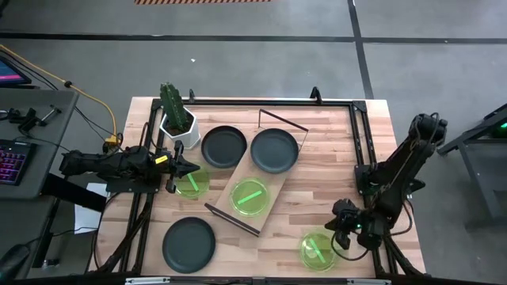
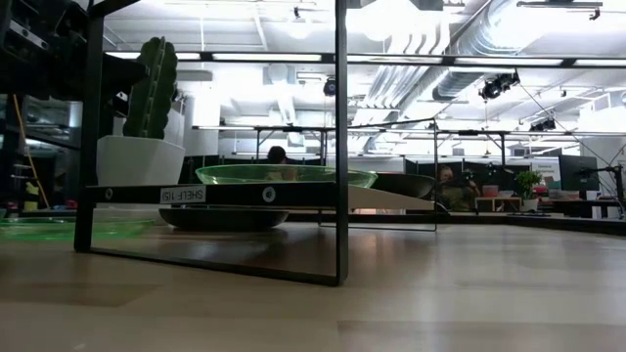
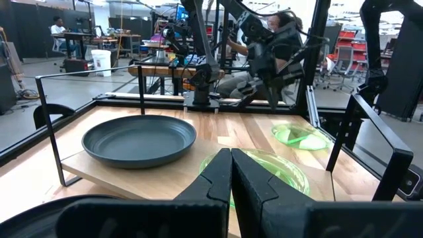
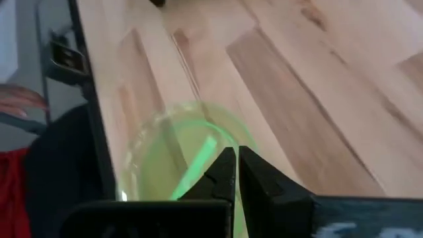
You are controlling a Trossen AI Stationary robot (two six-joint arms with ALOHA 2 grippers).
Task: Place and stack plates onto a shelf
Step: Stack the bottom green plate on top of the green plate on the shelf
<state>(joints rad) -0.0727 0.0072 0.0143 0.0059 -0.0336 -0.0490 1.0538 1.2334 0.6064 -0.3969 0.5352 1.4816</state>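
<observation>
the plates sit scattered across the wooden table (image 1: 333, 134). nearest the front edge, a black plate (image 1: 188, 244) lies at the left, and a green plate (image 1: 318, 248) lies at the right, just beside the right gripper (image 1: 345, 227). in the right wrist view that plate (image 4: 178, 155) shows directly beyond the fingers (image 4: 221, 175), which are pressed together with nothing between them.

in the middle stands the shelf (image 1: 255, 184), set at an angle. a green plate (image 1: 249, 197) rests on its near end and a black plate (image 1: 274, 150) on its far end. in the low view a white label (image 2: 183, 196) on the shelf edge seems to read "shelf", printed upside down; the rest is too small to read.

left of the shelf, another green plate (image 1: 192, 183) lies well below the tips of the left gripper (image 1: 184, 168), whose fingers (image 3: 218, 178) are closed together and hold nothing. behind it, a third black plate (image 1: 224, 146) lies on the table beside the white pot with a cactus (image 1: 177, 116).
</observation>
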